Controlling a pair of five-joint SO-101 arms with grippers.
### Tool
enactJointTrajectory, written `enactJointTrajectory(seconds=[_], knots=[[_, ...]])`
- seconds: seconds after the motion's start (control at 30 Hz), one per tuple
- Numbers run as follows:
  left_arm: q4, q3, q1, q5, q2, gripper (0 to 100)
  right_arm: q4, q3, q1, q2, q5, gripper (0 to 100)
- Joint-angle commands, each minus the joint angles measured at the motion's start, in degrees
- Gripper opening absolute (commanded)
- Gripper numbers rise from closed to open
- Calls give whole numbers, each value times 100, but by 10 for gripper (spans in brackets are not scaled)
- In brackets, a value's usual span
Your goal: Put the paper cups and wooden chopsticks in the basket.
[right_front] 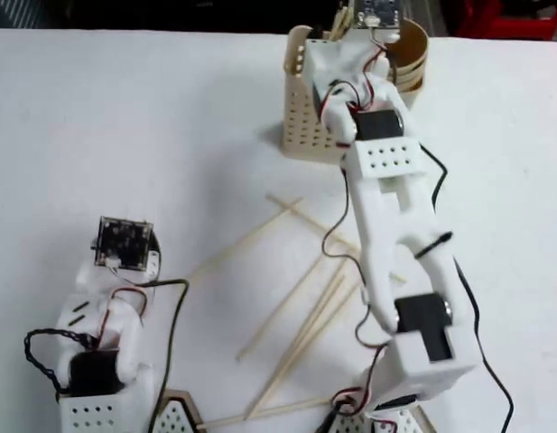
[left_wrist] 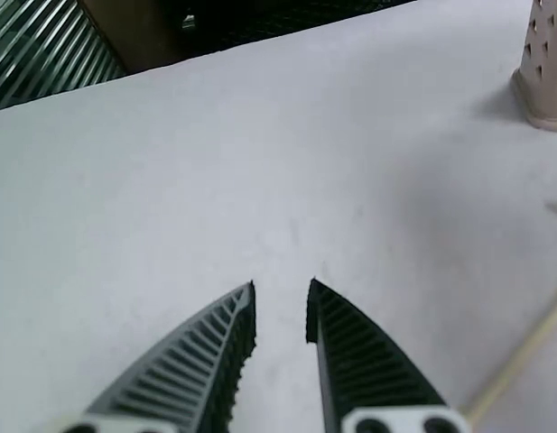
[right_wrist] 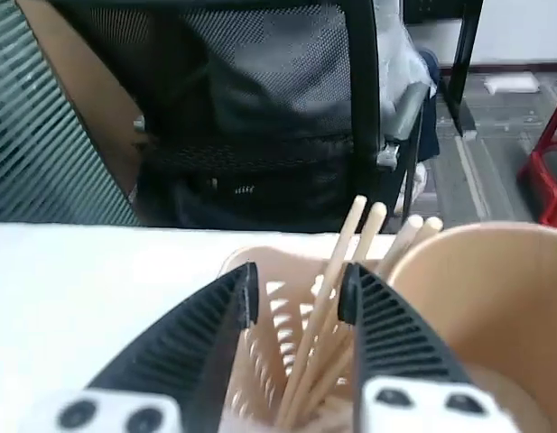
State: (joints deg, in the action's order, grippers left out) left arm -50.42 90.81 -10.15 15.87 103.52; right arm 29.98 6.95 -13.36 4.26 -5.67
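Pale wood strewn over the middle of the white surface (right_front: 125,108): loose chopsticks (right_front: 280,309), lying flat and crossing one another, between the two arms and nearer than the basket. At the far middle, the cream perforated basket (right_front: 305,117), upright, with more chopsticks (right_wrist: 325,302) standing tilted inside it. Against its far right corner, a brown paper cup (right_front: 413,54); cannot tell whether inside the basket or just beside it. Above the basket, the right end effector (right_wrist: 296,293), on an arm stretched out from the near right: fingers spread, the standing chopsticks in the gap, close by one finger, not pinched. At the near left, the left end effector (left_wrist: 280,311): low over bare surface, tips a little apart, gripping nothing, with one loose chopstick (left_wrist: 522,356) off to its right and a corner of the basket farther off on that side.
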Motion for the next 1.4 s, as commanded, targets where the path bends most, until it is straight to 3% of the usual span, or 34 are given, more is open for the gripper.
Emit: enactJointTrajectory(seconds=[0.0, 0.13, 0.5, 0.77, 0.97, 1.2, 1.37], knots=[[185, -35, -40, 53, 57, 112, 681, 246, -13, -857, 35, 159], [185, -35, -40, 53, 57, 112, 1684, 246, 22, -1490, 62, 159], [185, -26, -40, 53, 57, 112, 4673, 193, -13, -2237, 1881, 159], [229, 35, -40, 53, 57, 112, 6141, 123, -22, -2229, 2497, 159], [422, 132, -48, 53, 66, 112, 5956, -1301, -92, -2229, 3244, 159], [422, 149, -48, 53, 66, 112, 3908, -3481, -356, -2229, 3736, 159], [422, 158, -48, 53, 66, 112, 2888, -4123, -585, -2158, 3736, 159]])
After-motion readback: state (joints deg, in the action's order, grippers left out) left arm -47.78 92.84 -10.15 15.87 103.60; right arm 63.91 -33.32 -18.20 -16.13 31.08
